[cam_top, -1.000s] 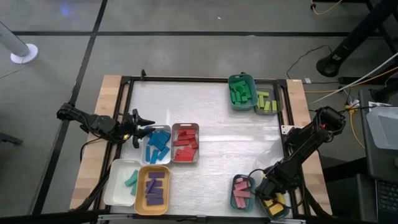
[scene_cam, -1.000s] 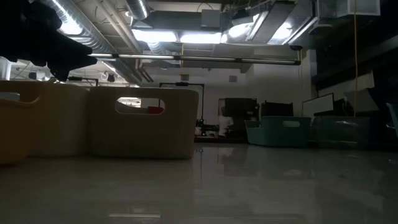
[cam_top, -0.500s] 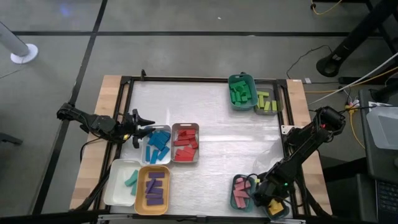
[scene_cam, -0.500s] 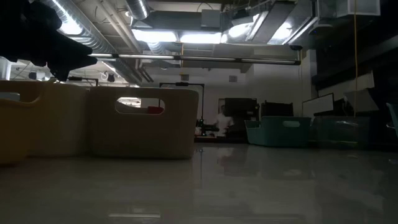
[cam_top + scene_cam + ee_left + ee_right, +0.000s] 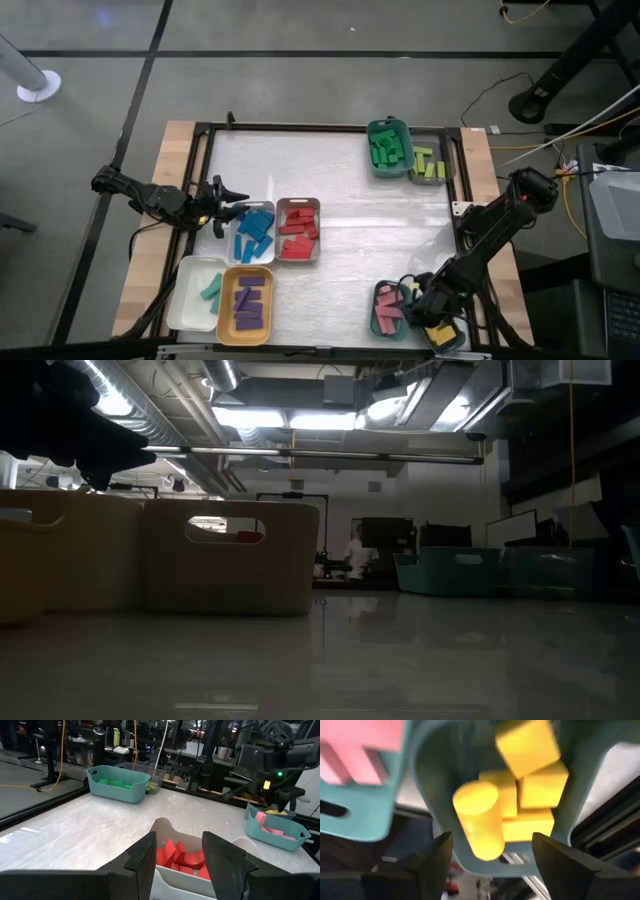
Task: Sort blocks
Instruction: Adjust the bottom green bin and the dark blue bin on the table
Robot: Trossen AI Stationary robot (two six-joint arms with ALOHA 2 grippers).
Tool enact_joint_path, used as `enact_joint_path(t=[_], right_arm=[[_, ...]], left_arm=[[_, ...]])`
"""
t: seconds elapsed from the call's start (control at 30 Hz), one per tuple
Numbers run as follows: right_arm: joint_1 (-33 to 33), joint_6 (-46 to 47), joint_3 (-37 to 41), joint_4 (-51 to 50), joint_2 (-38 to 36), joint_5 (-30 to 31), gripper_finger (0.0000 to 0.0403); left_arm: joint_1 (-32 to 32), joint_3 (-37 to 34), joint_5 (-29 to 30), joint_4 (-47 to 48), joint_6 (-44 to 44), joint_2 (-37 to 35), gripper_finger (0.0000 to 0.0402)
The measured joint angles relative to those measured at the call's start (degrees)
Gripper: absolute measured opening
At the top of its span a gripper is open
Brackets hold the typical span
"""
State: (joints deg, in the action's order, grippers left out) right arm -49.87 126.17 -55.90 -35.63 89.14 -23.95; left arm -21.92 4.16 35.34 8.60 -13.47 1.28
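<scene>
The blocks lie sorted in trays: green [image 5: 387, 148] and lime [image 5: 428, 163] at the far right, blue [image 5: 254, 235] and red [image 5: 298, 232] left of centre, teal [image 5: 210, 292] and purple [image 5: 247, 303] near left, pink [image 5: 388, 310] near right. My right gripper [image 5: 428, 318] hangs open, pointing down over the tray of yellow blocks [image 5: 527, 800]. A yellow cylinder [image 5: 479, 825] lies in that tray below the gap [image 5: 497, 855], untouched. My left gripper [image 5: 238, 202] waits level and open at the table's left, by the blue tray. Beyond its gap [image 5: 177, 852] sit the red blocks [image 5: 175, 857].
The teal tray of pink blocks [image 5: 272, 827] stands close beside the yellow tray. The table's middle [image 5: 370, 225] is bare white surface. A black frame [image 5: 330, 127] runs round the table. In the low view a person [image 5: 356, 555] stands far off in the room behind.
My right gripper has turned at the wrist above the yellow tray and shifted slightly, now covering more of that tray in the high view. It stays open. The blocks and trays have not moved.
</scene>
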Motion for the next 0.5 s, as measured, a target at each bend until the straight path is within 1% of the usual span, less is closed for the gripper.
enact_joint_path(t=[0.23,0.4,0.5], right_arm=[[0.00,0.01,-2.93,-10.60,-1.57,10.70,0.0273],[0.02,-0.65,-3.04,-11.31,-1.55,16.54,0.0273],[0.02,-4.05,-3.04,-8.71,-1.55,17.38,0.0273]], left_arm=[[0.00,0.00,0.01,-0.02,-0.02,-0.01,0.0148],[-0.01,0.00,0.00,-0.07,-0.32,-0.01,0.0148],[-0.01,0.00,0.02,-0.08,-0.87,-0.01,0.0148]])
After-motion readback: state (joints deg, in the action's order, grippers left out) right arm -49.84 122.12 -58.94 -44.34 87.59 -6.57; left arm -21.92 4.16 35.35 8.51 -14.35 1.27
